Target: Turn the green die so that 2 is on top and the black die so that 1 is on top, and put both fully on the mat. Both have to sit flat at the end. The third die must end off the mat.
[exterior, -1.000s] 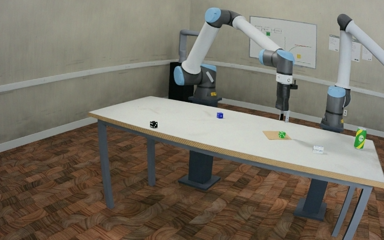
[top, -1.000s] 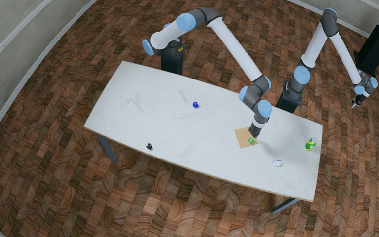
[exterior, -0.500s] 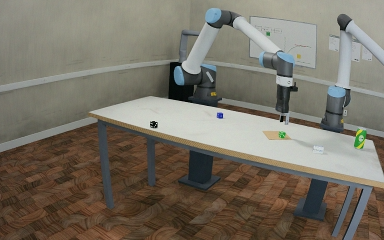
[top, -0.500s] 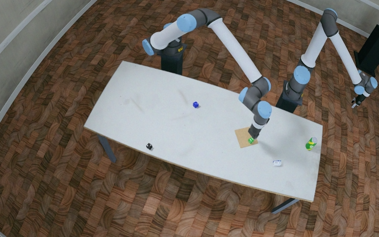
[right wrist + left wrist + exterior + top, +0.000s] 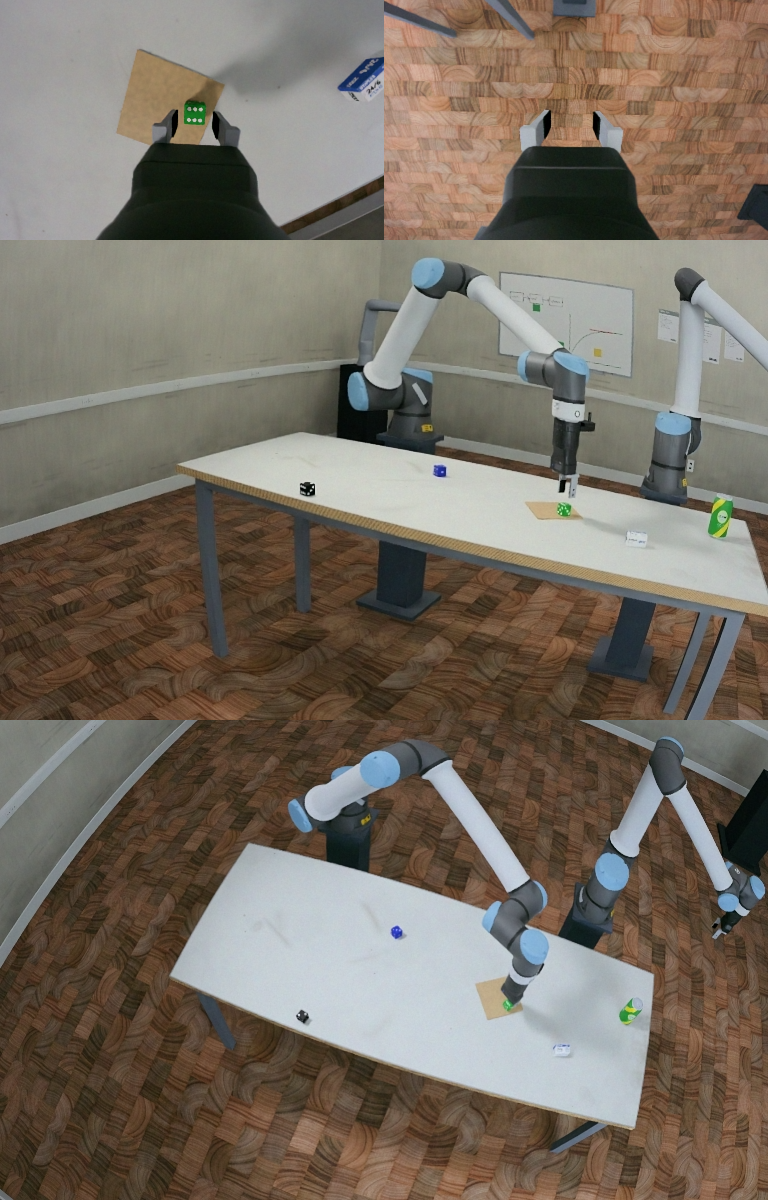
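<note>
- Black die [image 5: 302, 1016] [image 5: 307, 489]: near the bench's [image 5: 339, 986] [image 5: 362, 506] front edge, towards the left corner, off the mat; likely light and stiff, best pinched across opposite side faces.
- Blue die [image 5: 396, 932] [image 5: 439, 470]: towards the back edge, left of centre (the spare; leave it).
- Green die [image 5: 508, 1005] [image 5: 563, 509] [image 5: 194, 113]: six up, on the mat [image 5: 488, 998] [image 5: 539, 511] [image 5: 150, 95], right of bench centre, close to the mat's right edge. Smooth sides may slip; grip low and square, then turn.
- Right gripper [image 5: 509, 1000] [image 5: 567, 487] [image 5: 195, 121]: above it, fingers spread, holding nothing.
- Left gripper [image 5: 718, 931] [image 5: 571, 122]: beyond the right edge, wide open.

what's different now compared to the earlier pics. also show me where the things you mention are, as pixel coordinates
The right end effector [image 5: 510, 1000] [image 5: 567, 494] [image 5: 195, 119] has moved down toward the green die [image 5: 507, 1005] [image 5: 563, 509] [image 5: 195, 113], fingers open. Nothing was taken hold of or let go. All three dice and the left arm [image 5: 694, 833] [image 5: 688, 353] stayed put.
</note>
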Controlling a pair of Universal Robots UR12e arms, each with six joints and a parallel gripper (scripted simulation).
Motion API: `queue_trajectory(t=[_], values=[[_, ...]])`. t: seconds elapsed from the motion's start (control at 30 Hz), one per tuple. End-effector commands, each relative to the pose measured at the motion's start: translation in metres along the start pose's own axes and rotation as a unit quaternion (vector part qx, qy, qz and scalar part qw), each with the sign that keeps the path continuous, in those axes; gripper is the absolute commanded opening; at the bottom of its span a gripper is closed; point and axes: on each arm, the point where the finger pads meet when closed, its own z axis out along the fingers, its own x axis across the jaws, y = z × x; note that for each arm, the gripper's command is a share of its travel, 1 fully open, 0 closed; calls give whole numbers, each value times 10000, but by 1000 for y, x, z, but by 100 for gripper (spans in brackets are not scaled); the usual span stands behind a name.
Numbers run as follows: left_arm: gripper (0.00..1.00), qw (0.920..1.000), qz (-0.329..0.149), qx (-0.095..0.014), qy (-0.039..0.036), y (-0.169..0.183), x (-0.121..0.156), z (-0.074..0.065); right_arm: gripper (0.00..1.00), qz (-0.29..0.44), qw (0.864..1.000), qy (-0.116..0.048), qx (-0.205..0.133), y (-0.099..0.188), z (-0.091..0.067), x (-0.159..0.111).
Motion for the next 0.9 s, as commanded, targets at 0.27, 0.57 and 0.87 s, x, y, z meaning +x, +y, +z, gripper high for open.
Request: queue_trajectory(t=[0.27,0.57,0.87], values=[[100,10000,-9,10,7,-1,2,2,87,9,10000,2,-5,2,13,-1],[100,10000,-9,10,7,-1,2,2,87,9,10000,2,-5,2,16,-1],[100,10000,-9,10,7,-1,2,2,87,9,10000,2,-5,2,16,-1]])
